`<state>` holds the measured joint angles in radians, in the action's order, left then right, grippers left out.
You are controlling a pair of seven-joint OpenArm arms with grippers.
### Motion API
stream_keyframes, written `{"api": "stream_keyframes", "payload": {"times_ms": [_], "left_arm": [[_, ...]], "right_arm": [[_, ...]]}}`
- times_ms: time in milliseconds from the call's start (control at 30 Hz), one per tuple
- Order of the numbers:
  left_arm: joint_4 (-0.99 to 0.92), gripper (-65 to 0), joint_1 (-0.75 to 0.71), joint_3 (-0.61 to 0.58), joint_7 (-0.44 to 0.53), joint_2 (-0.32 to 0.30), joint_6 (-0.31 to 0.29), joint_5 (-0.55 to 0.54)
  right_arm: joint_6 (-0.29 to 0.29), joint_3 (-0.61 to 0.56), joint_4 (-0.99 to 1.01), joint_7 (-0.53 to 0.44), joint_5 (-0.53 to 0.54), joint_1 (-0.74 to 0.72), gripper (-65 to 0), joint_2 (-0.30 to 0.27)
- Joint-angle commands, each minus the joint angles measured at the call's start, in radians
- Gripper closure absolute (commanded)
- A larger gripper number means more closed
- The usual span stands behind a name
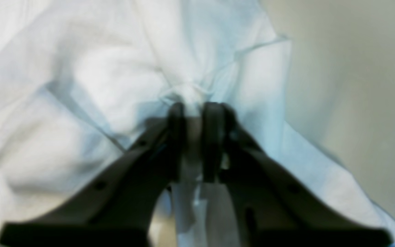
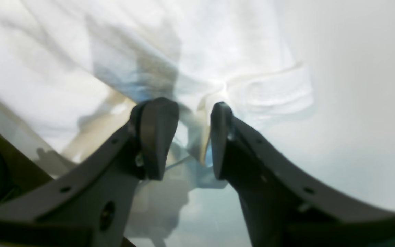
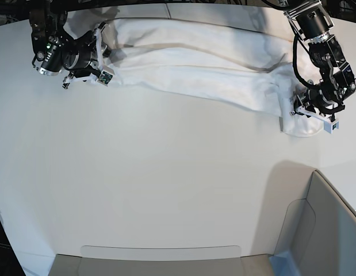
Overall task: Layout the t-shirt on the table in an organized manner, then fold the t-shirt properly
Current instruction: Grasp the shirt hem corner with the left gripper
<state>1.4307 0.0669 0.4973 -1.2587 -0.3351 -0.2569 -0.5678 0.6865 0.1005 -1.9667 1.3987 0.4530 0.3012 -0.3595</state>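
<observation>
The white t-shirt (image 3: 195,63) lies stretched in a long wrinkled band across the far part of the white table (image 3: 166,172). My left gripper (image 3: 297,110), at the right end of the band, is shut on a bunched fold of the shirt (image 1: 190,92), seen up close in the left wrist view (image 1: 194,108). My right gripper (image 3: 102,54), at the left end, holds a fold of cloth (image 2: 197,137) between its fingers (image 2: 194,104), with a sleeve hem (image 2: 273,91) just beyond. No lettering shows clearly.
Grey bin-like panels stand at the near edge (image 3: 160,261) and at the near right corner (image 3: 327,230). The curved far edge of the table runs just behind the shirt. Bare tabletop lies between the shirt and the panels.
</observation>
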Motion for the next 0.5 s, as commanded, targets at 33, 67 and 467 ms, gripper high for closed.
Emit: {"api": "stream_keyframes", "payload": {"times_ms": [33,67,467], "left_arm": [[0.0,0.0,0.015,0.008,-0.005,-0.015,0.001,-0.007],[-0.001,0.0,0.015,0.01,-0.014,-0.017,0.001,-0.007],[0.147,0.0,0.032,0.18,-0.134,-0.015,0.001,-0.007]], "right_arm": [[0.012,0.005,-0.015,-0.002,0.005,-0.007,-21.6,-0.009],[0.012,0.005,-0.015,-0.002,0.005,-0.007,-21.6,-0.009],[0.012,0.005,-0.015,-0.002,0.005,-0.006,-21.6,-0.009]]}}
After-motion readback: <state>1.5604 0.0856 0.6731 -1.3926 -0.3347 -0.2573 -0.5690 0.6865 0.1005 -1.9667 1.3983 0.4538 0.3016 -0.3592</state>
